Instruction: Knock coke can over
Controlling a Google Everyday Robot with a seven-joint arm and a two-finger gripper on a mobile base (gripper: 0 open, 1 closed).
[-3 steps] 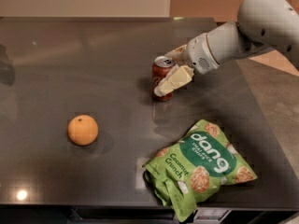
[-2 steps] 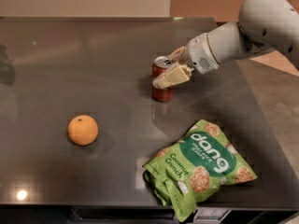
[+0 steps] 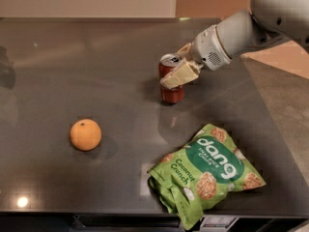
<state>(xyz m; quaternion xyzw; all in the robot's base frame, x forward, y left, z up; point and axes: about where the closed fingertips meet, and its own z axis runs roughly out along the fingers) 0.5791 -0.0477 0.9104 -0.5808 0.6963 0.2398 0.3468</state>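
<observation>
My gripper sits at the upright coke can on the table, hiding its middle. I am gripping it. My arm is cut off at the upper right.

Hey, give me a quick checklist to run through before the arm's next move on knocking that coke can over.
1. Coke can standing upright, not yet tipped: ok.
2. Gripper at the can's upper half, arm coming in from the right: ok.
3. Table to the left of the can free for it to fall: ok.
4. Orange well apart from the can, toward the front left: ok.
5. Green snack bag in front of the can, not touching it: ok if the push goes left.
6. Whether the gripper clamps the can: yes.
</observation>
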